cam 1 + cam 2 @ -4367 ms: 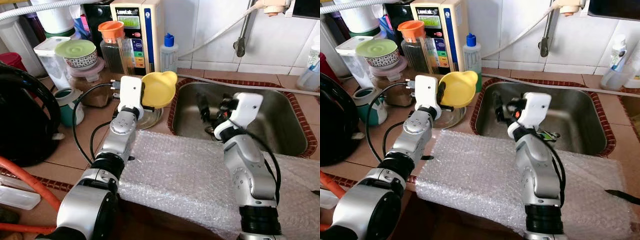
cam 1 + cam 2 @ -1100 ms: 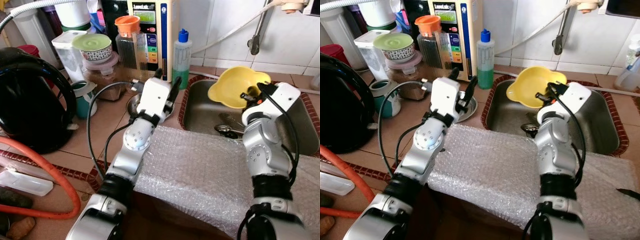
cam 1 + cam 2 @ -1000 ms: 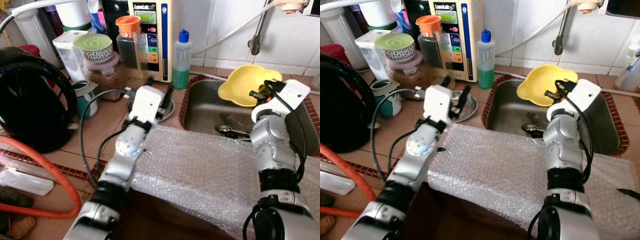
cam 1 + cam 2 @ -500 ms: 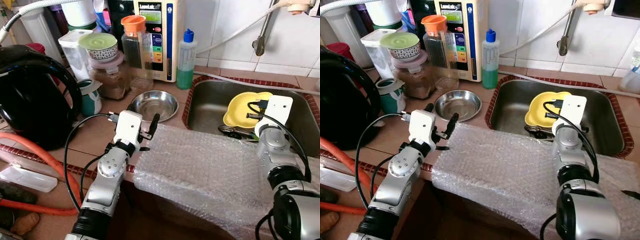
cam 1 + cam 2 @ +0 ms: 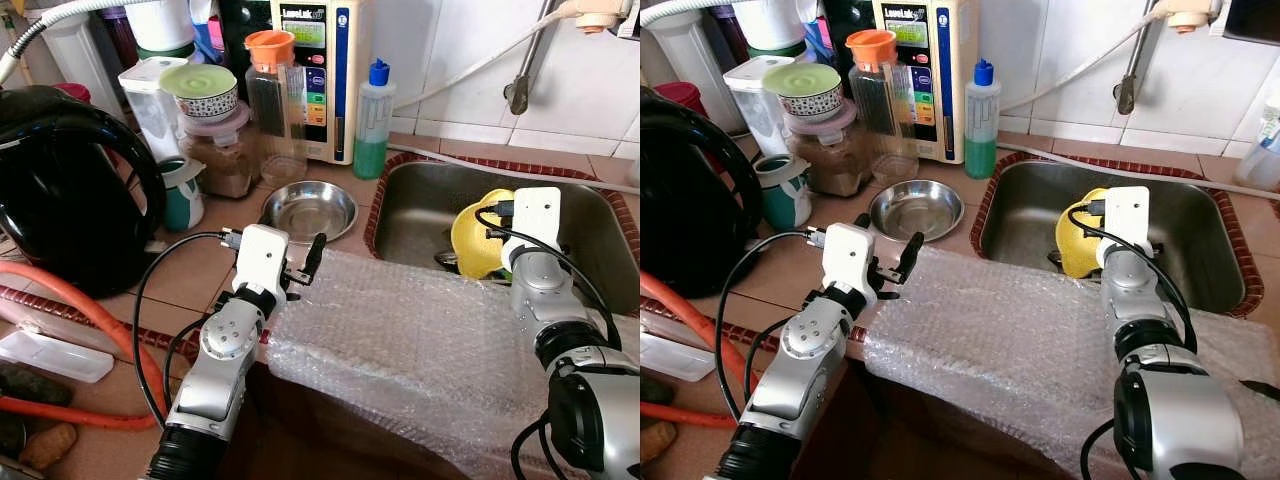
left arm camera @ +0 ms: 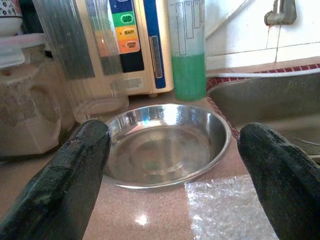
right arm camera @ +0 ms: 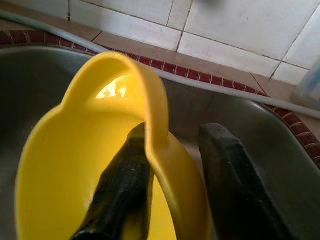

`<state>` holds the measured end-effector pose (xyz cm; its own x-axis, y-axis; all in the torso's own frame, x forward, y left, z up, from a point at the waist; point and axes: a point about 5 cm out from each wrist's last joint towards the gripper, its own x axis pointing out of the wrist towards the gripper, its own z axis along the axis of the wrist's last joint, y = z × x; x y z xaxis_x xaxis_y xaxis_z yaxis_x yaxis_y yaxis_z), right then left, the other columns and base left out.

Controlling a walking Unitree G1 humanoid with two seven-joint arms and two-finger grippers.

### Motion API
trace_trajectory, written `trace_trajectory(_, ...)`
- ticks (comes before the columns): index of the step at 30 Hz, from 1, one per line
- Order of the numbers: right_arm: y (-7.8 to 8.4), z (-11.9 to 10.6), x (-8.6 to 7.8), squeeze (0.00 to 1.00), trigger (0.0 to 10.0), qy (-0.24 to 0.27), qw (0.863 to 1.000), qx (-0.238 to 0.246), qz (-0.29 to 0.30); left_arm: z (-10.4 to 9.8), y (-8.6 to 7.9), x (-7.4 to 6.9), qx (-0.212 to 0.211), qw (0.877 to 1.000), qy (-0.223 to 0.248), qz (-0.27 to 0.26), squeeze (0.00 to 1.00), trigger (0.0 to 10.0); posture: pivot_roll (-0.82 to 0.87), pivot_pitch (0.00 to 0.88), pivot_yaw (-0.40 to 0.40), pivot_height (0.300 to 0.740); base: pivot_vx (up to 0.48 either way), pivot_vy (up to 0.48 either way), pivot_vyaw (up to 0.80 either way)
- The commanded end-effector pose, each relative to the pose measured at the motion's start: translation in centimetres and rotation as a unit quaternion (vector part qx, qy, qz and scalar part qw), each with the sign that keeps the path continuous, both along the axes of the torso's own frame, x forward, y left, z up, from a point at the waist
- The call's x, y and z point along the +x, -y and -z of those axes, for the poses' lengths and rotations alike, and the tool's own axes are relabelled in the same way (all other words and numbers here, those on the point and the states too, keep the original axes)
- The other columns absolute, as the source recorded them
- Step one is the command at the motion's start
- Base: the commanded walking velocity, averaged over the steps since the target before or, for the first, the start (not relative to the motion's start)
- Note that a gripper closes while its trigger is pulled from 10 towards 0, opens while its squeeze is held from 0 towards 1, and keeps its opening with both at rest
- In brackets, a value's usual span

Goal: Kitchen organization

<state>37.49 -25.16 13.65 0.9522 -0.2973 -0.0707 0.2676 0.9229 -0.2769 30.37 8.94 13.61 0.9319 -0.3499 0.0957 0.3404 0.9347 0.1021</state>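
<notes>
A: What changed? Be quick.

B: The yellow plastic bowl with a spout (image 5: 1078, 233) is now down inside the stainless steel sink (image 5: 420, 195), tipped on edge. Half a second ago it lay flatter there; four seconds ago the left claw held it up over the tiled worktop (image 5: 190, 270), beside the sink.

A: Who has it now?

B: The right claw (image 7: 172, 172). It is closed on the bowl's rim, one finger inside, one outside, per the right wrist view. A handover happened between the oldest frames and the ones a second ago.

A: And the left one?

B: The left claw (image 6: 175, 165) is wide open and holds nothing. It has pulled back to the worktop edge near the sheet of bubble wrap (image 5: 400, 340), facing the shallow round steel dish (image 5: 309, 209), which sits untouched.

A: Meaning for the task?

B: My judgement: the bowl is delivered to the sink, release not yet done. It is tilted, so it may roll or drop flat onto the cutlery (image 5: 447, 259) underneath when let go.

A: Anything else moved?

B: The view shifted between frames, so that is the camera. The green soap bottle with a blue cap (image 5: 371, 120) looks unmoved.
</notes>
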Motion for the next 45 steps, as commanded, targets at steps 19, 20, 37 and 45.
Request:
trace_trajectory(19, -0.6, 0.2, 0.3, 1.00, 10.0, -0.037, 0.999, -0.009, -0.022, -0.1, -0.6, 0.2, 0.016, 1.000, -0.015, -0.015, 0.33, 10.0, 0.04, 0.000, 0.063, 0.740, 0.000, 0.000, 0.00)
trace_trajectory(20, -0.6, 0.7, 0.2, 1.00, 10.0, -0.056, 0.998, -0.010, -0.025, -0.1, -0.6, 0.2, 0.015, 1.000, -0.016, -0.015, 0.18, 10.0, 0.04, 0.000, 0.063, 0.740, 0.000, 0.000, 0.00)
trace_trajectory(37, -1.6, 2.5, 0.0, 1.00, 10.0, -0.160, 0.976, 0.123, -0.076, -0.1, -0.8, 0.4, 0.019, 0.999, -0.020, -0.017, 0.00, 10.0, 0.04, 0.000, 0.070, 0.740, 0.000, 0.000, 0.00)
trace_trajectory(45, -1.2, 0.5, 0.8, 0.00, 10.0, -0.089, 0.970, 0.212, -0.074, -0.2, -0.9, 0.6, 0.022, 0.999, -0.020, -0.020, 0.00, 10.0, 0.04, 0.000, 0.071, 0.740, 0.000, 0.000, 0.00)
